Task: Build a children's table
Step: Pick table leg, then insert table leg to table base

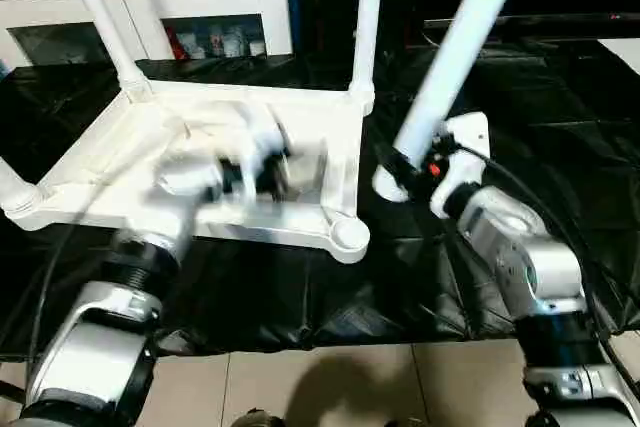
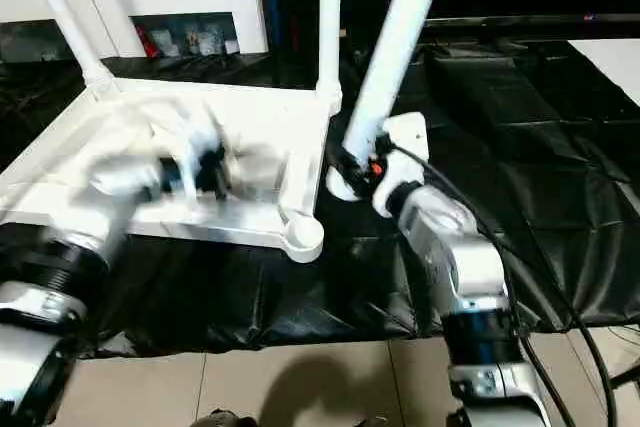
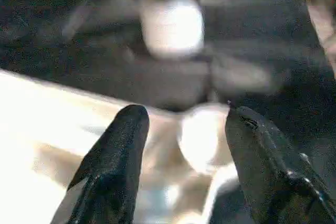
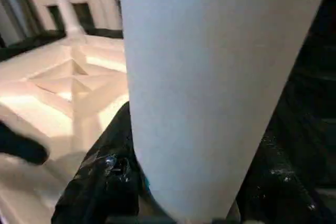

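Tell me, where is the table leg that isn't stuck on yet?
The loose leg is on the right, held by the right gripper, just beside the upside-down tabletop and its empty corner socket.

White plastic rectangular tabletop (image 1: pixel 120 152) lying upside down on black sheet, ribs up, near-right corner socket (image 1: pixel 349 234) empty. Three white tubular legs (image 1: pixel 367 17) standing in sockets; fourth leg (image 1: pixel 455 57) tilted just beside.
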`<state>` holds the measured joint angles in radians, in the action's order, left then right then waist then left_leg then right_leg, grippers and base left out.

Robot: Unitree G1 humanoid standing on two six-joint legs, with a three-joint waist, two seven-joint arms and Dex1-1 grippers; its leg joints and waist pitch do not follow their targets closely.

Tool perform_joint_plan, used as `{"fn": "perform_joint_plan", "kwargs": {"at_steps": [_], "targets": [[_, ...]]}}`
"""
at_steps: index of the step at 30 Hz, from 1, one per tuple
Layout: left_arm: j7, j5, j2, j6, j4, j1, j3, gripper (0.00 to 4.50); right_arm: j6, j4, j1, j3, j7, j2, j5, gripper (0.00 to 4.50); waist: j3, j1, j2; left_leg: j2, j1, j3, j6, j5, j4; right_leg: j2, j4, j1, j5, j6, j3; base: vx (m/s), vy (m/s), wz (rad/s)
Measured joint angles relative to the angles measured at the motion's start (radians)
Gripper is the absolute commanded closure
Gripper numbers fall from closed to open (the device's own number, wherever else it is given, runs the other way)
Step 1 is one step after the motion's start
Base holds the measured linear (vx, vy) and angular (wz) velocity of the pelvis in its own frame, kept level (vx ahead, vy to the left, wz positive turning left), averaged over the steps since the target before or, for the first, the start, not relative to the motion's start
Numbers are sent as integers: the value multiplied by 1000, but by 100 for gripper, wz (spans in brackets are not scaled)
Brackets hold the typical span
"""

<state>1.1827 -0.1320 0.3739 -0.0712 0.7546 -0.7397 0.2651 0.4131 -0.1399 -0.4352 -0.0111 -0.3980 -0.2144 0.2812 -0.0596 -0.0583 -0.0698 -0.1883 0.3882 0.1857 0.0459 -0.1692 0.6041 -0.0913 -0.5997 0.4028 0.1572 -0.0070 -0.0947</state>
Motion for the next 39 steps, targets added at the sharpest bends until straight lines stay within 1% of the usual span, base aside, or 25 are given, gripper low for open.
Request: {"fn": "perform_joint_plan", "kwargs": {"at_steps": [2,3,5,9,10,11,14,15,17,18,19,21,24,26,27,29,32,36,39], "targets": [[14,33,9,-34,47,-13,21,208,-3,-1,3,0,3,-4,-7,259,0,1,-1,0,0,0,0,0,0,0,0,0,0,-1,0,0,0,0],[17,51,12,-55,69,-22,29,208,-5,-1,3,1,6,-4,-11,259,0,1,-1,0,-1,0,0,0,0,0,0,0,0,-1,0,0,0,0],[38,88,22,-103,148,-51,46,228,-11,0,5,7,9,-2,-17,259,0,2,-2,0,-1,1,0,0,0,0,0,0,0,-1,0,0,0,0],[46,125,31,-168,252,-82,56,275,-21,1,16,19,6,4,-22,259,0,1,-2,0,-1,1,0,0,0,0,0,0,-1,-1,0,0,0,0],[46,132,30,-180,276,-92,59,275,-25,1,15,21,2,5,-23,259,0,1,-2,0,-1,1,0,0,0,0,0,0,-1,-1,0,0,0,0],[46,144,30,-196,306,-106,60,296,-28,1,15,23,-5,5,-23,259,0,1,-2,0,-1,1,0,0,0,0,0,0,-1,-1,0,0,0,0],[46,170,33,-220,355,-131,66,309,-28,1,15,42,-22,5,-36,259,0,-1,-2,0,-1,1,0,0,0,0,0,0,-1,-1,0,0,0,0],[47,175,32,-223,363,-136,66,331,-29,1,15,48,-27,6,-37,259,0,-1,-2,0,-1,1,0,0,0,0,0,0,-1,-1,0,0,0,0],[48,189,28,-238,390,-147,67,337,-37,1,16,59,-51,5,-37,259,0,-1,-2,0,-1,1,0,0,0,0,0,-1,-1,-2,0,0,0,0],[46,197,27,-241,401,-152,67,351,-38,1,16,62,-60,5,-37,259,0,-1,-2,0,-1,1,0,0,0,0,0,-1,-1,-2,0,0,0,0],[44,202,26,-243,410,-156,68,351,-41,1,16,64,-66,5,-37,259,0,-1,-2,0,-1,1,0,0,0,0,0,-1,-1,-2,0,0,0,0],[45,211,23,-254,433,-166,68,374,-44,1,18,67,-69,4,-37,259,0,-2,-2,0,-2,1,0,0,0,0,0,-1,-2,-3,0,0,0,0],[44,229,12,-262,464,-179,68,394,-43,3,21,71,-72,5,-36,259,0,-1,-2,0,-2,1,0,0,1,-1,0,-1,-2,-3,0,0,0,0],[48,239,10,-266,474,-186,68,410,-30,22,39,73,-81,5,-35,259,0,-1,-2,0,-2,1,0,0,1,-1,0,-1,-2,-3,0,0,0,0],[49,244,10,-269,477,-190,68,410,-26,23,44,76,-83,5,-35,259,0,-1,-2,0,-2,1,0,0,1,-1,0,-1,-2,-3,0,0,0,0],[49,249,10,-270,485,-198,68,431,-13,23,48,77,-86,8,-33,259,0,2,-2,0,-2,2,0,0,1,-1,0,-1,-2,-3,1,0,0,0],[49,262,10,-270,491,-205,68,444,-7,34,53,77,-86,8,-26,259,0,11,-3,0,-2,2,0,0,0,0,0,-1,-2,-3,1,0,0,0],[49,266,6,-243,496,-213,65,449,-7,47,54,77,-86,9,-26,259,0,23,-3,0,-2,2,0,0,0,0,0,0,-2,-3,1,0,0,0],[49,266,-3,-212,495,-214,57,449,-5,47,54,77,-89,9,-27,259,0,25,-3,-1,-2,3,0,0,0,0,0,0,-2,-3,1,0,0,0]]}}
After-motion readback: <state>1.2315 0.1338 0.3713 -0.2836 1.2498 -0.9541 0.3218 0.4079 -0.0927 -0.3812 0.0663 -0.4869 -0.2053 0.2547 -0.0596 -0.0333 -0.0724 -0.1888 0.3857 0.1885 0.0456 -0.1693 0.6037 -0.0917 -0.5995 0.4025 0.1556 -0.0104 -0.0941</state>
